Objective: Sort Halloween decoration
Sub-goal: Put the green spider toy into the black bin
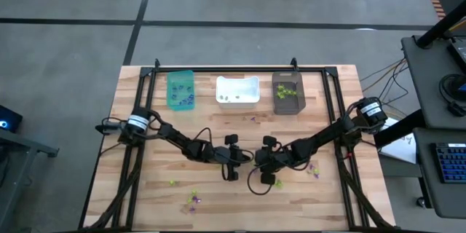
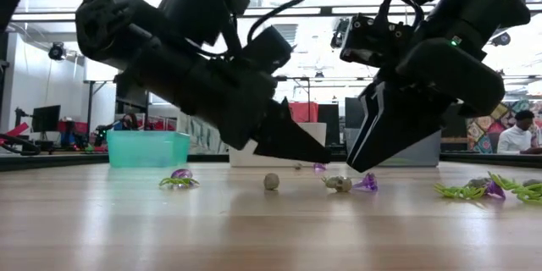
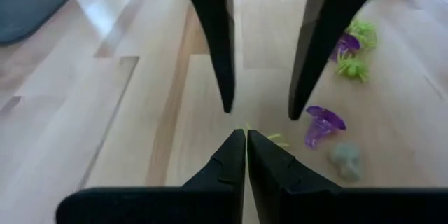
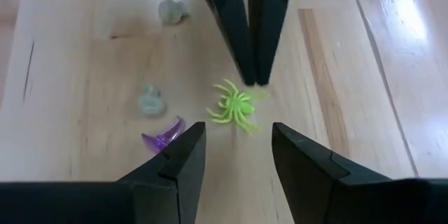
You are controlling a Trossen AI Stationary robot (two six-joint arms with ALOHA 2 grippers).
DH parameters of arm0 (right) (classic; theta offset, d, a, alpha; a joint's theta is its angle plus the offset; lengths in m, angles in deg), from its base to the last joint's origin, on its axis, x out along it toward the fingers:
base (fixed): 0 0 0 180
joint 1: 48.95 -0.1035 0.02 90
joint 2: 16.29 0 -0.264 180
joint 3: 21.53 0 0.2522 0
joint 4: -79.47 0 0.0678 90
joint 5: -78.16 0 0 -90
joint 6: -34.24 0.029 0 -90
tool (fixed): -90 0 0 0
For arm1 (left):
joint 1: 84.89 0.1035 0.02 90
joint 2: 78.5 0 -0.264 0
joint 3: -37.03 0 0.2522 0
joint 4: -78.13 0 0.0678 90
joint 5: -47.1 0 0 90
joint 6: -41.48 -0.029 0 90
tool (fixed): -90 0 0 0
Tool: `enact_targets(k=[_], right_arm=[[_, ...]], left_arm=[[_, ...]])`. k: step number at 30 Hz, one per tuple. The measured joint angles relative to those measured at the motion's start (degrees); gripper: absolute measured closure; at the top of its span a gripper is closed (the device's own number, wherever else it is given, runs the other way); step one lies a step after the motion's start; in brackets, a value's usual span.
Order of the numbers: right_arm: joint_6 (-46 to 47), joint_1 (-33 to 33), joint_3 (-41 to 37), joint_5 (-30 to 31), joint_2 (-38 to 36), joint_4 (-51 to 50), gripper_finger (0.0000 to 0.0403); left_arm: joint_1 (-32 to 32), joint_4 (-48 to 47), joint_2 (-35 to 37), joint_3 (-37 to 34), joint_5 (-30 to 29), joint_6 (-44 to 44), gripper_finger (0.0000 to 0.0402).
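Observation:
A lime-green spider trinket (image 4: 234, 108) lies flat on the table between my two grippers, which face each other at the table's middle. My left gripper (image 3: 246, 136) is shut, its tips (image 4: 252, 77) right at the spider's edge. My right gripper (image 4: 234, 136) is open and low over the table, one finger on each side of the spider, touching nothing. Beside the spider lie a purple trinket (image 4: 164, 138) and two pale grey ones (image 4: 149, 101) (image 4: 170, 10). In the low view both grippers slant down to the table, left (image 2: 322, 157) and right (image 2: 354, 165). My left gripper's shut fingertips (image 4: 246, 70) stand against the lime-green spider's near legs (image 4: 248, 98), slanting down from the table's left. I cannot tell whether they touch it. The spider lies flat on the table.
The teal bin (image 1: 180, 89), white bin (image 1: 237, 92) and dark brown bin (image 1: 287, 92) stand in a row at the far edge. Loose trinkets lie near the front (image 1: 193, 200) and to the right (image 1: 314, 169). Dark frame rails (image 1: 138, 153) run along both sides.

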Motion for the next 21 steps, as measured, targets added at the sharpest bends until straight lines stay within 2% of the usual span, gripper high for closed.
enact_targets(k=[9,21], right_arm=[[1.8,0.0,0.0,0.0,0.1,0.2,0.0242],[-1.5,0.0,0.0,0.8,2.3,0.6,0.0231]], left_arm=[[0.2,-0.1,-3.9,2.0,-0.6,0.7,0.0402],[0.5,-0.9,-4.1,1.8,-3.1,1.7,0.0402]])
